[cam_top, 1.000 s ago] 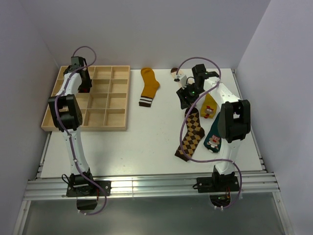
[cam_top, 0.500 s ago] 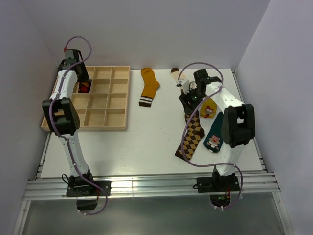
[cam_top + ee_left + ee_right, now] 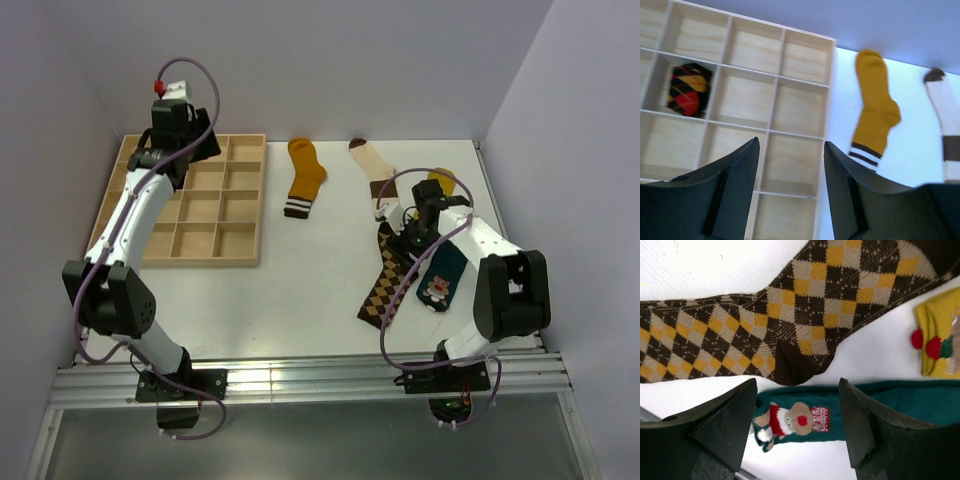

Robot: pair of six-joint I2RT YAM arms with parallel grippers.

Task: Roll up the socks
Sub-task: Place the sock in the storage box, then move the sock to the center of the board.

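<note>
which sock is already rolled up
The red-and-yellow argyle sock, balled up in a compartment of the wooden tray; the rest lie flat on the table.

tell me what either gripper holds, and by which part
Nothing is held: left gripper open over the wooden tray, right gripper open above the teal sock.
</note>
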